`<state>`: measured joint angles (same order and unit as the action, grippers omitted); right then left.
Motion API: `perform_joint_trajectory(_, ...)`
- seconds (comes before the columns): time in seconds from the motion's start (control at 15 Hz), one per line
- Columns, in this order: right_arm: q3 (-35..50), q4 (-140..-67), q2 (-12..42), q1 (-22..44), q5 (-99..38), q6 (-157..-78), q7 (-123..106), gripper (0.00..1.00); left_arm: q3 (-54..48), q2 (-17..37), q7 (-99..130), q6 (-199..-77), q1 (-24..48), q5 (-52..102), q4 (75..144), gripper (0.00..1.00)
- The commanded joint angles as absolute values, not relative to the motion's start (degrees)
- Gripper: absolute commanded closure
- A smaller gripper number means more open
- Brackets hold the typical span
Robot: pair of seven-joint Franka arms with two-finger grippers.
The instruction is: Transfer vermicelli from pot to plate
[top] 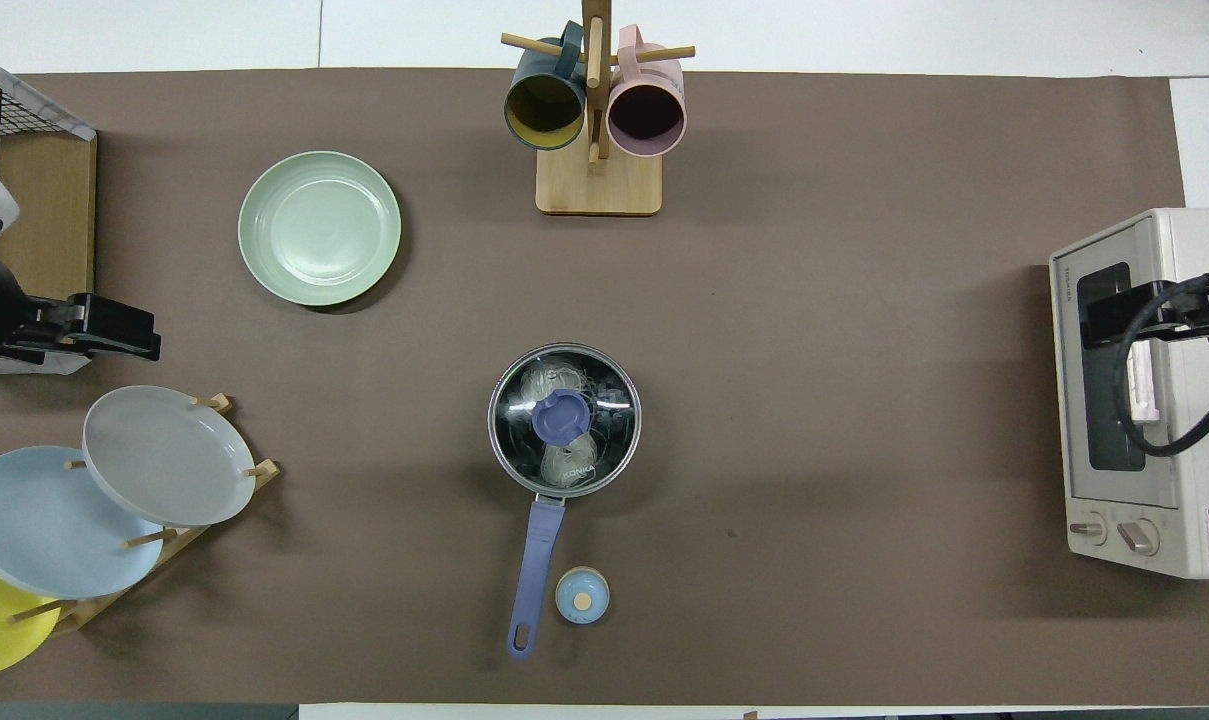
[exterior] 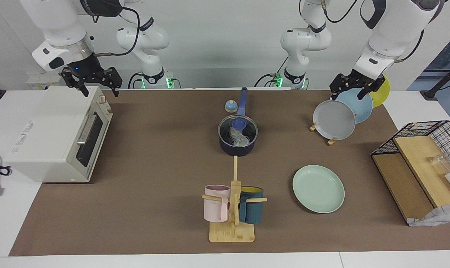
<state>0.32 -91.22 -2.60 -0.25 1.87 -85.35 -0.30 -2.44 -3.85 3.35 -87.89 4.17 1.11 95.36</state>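
Note:
The dark navy pot (exterior: 236, 148) stands mid-table with its blue handle (exterior: 242, 101) pointing toward the robots; it also shows in the overhead view (top: 509, 455). A glass lid with a blue knob (top: 561, 417) covers it. Whitish vermicelli (top: 550, 378) shows through the lid, as it does in the facing view (exterior: 235, 138). The mint-green plate (exterior: 318, 188) lies bare, farther from the robots, toward the left arm's end (top: 319, 228). My left gripper (exterior: 347, 95) hangs open over the plate rack. My right gripper (exterior: 100, 92) hangs open over the toaster oven. Both are apart from the pot.
A rack with grey (exterior: 334, 120), light blue and yellow plates stands under the left gripper. A toaster oven (exterior: 57, 136) is at the right arm's end. A mug tree (exterior: 233, 208) holds pink and teal mugs. A small blue bell (exterior: 230, 106) sits beside the pot handle. A wire basket (exterior: 422, 163) is nearby.

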Motion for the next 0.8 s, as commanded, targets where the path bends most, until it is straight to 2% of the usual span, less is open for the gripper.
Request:
perform_joint_trajectory(0.0,0.7,-92.4,-3.8,-0.7,1.3,-85.0,-1.4,0.00,-2.9,-4.2,2.9,-87.3,3.6,-0.2,95.1,0.00)
perform_joint_trajectory(0.73,1.1,-92.6,-3.1,2.5,-1.8,-86.3,-1.1,0.00,-2.9,-4.2,2.9,-87.3,3.6,-0.2,95.1,0.00)
